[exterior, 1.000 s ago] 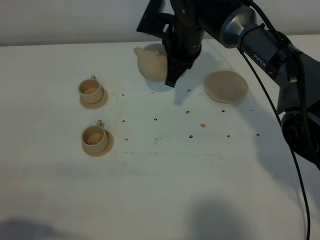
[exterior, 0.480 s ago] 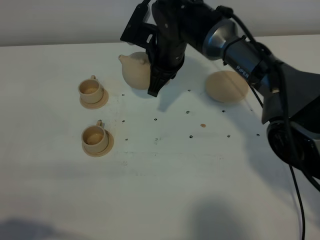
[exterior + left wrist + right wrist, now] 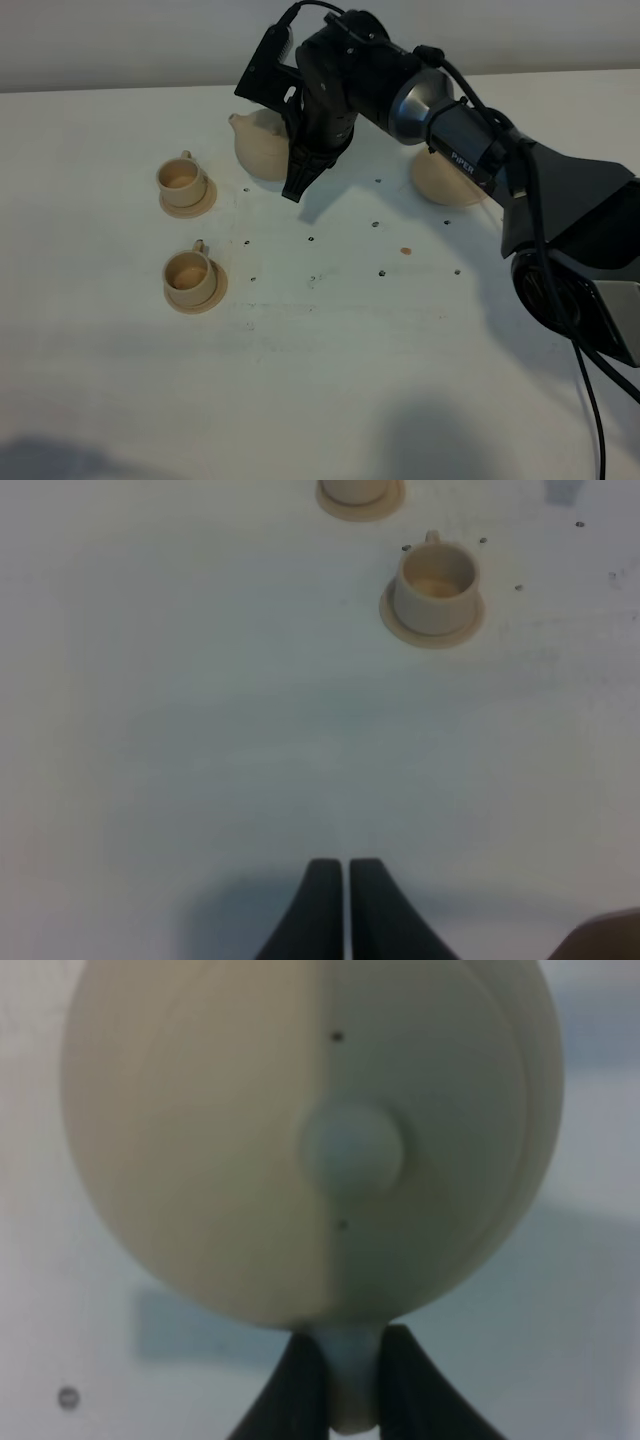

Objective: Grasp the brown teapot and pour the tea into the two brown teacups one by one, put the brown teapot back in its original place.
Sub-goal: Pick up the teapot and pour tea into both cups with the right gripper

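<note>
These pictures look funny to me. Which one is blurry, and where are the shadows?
Right wrist view: the brown teapot fills the frame, out of focus, one side shaded grey. Exterior high view: sharper, dim shadow patches low on the table.

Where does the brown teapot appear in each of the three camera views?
Exterior high: the brown teapot sits upper left of centre, partly behind the dark arm.
Left wrist: not in it.
Right wrist: it fills the picture, its handle pinched in the right gripper.
Shared landmark: the front teacup shows in the exterior high and left wrist views.
</note>
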Available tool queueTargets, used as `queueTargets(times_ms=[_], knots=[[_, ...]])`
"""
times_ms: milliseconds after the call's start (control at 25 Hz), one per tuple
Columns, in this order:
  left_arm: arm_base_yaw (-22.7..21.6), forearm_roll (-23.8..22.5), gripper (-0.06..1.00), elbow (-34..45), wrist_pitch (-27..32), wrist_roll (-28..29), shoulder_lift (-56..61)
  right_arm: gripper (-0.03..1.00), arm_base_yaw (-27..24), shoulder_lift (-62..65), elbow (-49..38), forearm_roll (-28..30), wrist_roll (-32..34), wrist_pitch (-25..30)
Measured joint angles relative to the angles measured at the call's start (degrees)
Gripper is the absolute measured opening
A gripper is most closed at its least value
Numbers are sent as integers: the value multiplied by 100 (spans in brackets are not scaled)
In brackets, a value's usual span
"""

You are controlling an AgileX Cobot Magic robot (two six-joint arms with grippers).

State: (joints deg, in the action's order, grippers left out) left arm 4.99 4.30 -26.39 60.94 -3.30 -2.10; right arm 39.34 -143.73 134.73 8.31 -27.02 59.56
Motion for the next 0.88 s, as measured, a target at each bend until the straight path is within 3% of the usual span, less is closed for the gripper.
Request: queueTargets(times_ms=[400, 680, 880], knots=[[0, 0, -2, 0, 0, 0, 0, 11, 215, -20, 7, 377, 66, -359], [0, 0, -2, 0, 0, 0, 0, 11, 544, -88, 7, 1620, 131, -496], [0, 0, -2, 0, -5, 0, 0, 11, 760, -196, 7, 2125, 296, -501]])
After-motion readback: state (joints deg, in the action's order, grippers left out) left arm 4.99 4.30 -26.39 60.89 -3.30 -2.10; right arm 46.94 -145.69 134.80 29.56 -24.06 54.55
